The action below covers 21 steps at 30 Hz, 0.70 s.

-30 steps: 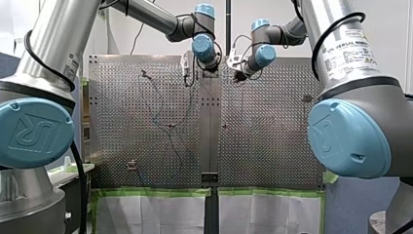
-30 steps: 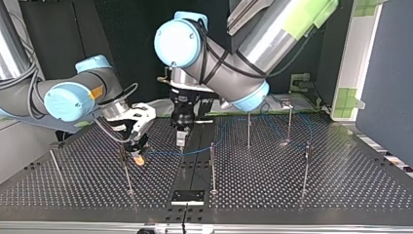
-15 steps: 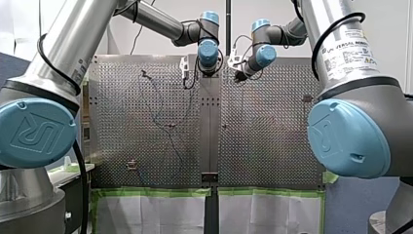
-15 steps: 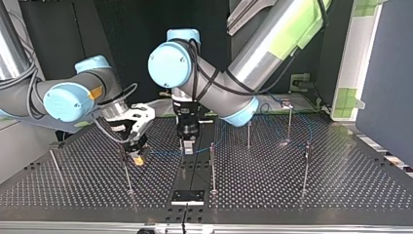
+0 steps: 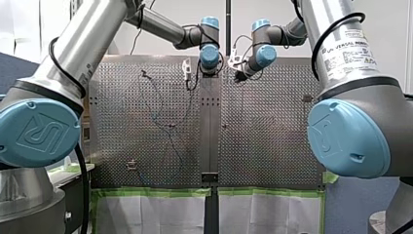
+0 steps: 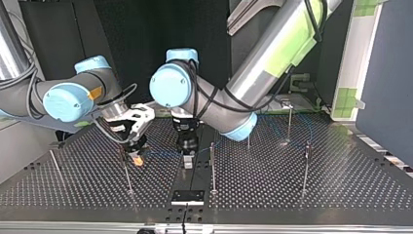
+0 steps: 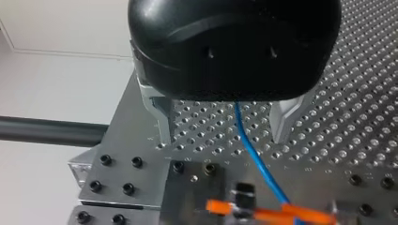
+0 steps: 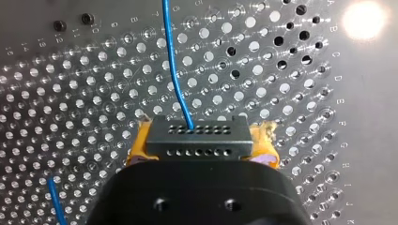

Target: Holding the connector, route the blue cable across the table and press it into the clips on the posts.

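A perforated metal table [image 6: 292, 195] is spreading beneath both arms, with thin posts [image 6: 212, 165] standing up from it. My right pincer [image 6: 138, 157] is gripping the black connector [image 8: 197, 136] between its yellow pads [image 8: 139, 147], low over the table at the top view's left. The blue cable [image 8: 174, 79] is running out of the connector and passing between the metal fingers [image 7: 158, 117] of my left pincer [image 7: 221, 140], touching neither. That pincer is hanging wide open near the table's middle.
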Tool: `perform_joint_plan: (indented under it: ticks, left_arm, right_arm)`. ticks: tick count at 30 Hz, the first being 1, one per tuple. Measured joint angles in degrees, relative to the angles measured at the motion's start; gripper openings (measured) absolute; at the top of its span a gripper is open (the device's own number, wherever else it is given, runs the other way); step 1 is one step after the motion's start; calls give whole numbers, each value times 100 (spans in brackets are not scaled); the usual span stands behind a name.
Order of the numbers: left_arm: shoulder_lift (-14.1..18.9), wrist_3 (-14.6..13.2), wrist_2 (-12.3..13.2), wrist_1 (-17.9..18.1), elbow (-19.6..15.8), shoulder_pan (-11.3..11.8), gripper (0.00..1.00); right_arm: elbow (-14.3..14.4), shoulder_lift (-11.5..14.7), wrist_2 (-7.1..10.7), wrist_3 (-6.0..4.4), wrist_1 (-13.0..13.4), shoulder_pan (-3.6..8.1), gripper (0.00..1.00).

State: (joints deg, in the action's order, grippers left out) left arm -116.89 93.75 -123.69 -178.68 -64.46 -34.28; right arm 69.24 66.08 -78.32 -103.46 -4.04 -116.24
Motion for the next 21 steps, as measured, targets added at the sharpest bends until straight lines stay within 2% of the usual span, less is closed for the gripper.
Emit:
perform_joint_plan:
  ticks: [7,9,10,11,12,14,15,16,17,18,19,21]
  left_arm:
    - [-205,44,-10,-77,131,-6,100]
    - [-216,66,-37,-80,135,-4,96]
    - [-218,73,-51,-83,136,-5,81]
    - [-219,78,-65,-85,136,-8,69]
    - [-219,81,-71,-86,136,-12,69]
    - [-220,86,-83,-86,137,-22,45]
    - [-220,87,-88,-86,137,-27,45]
    - [-220,88,-96,-87,137,-33,24]
    - [-221,90,-112,-90,138,-41,12]
    - [-221,93,-124,-92,138,-46,12]
    - [-221,97,-135,-96,138,-51,2]
    - [-221,107,-153,-107,138,-63,0]
  right_arm:
    - [-1,-1,0,0,4,1,0]
    - [-1,-1,0,0,6,1,0]
    - [-1,-2,0,0,7,1,0]
    - [-1,-3,0,0,6,1,0]
    - [-1,-2,0,0,6,1,0]
    - [0,-3,0,0,4,1,0]
    - [0,-3,0,0,3,1,0]
    - [-1,-3,0,0,2,0,0]
    - [-1,-3,0,0,2,0,0]
    - [0,-3,0,0,1,0,0]
    - [0,-3,0,0,1,0,0]
    - [0,-3,0,0,1,0,0]
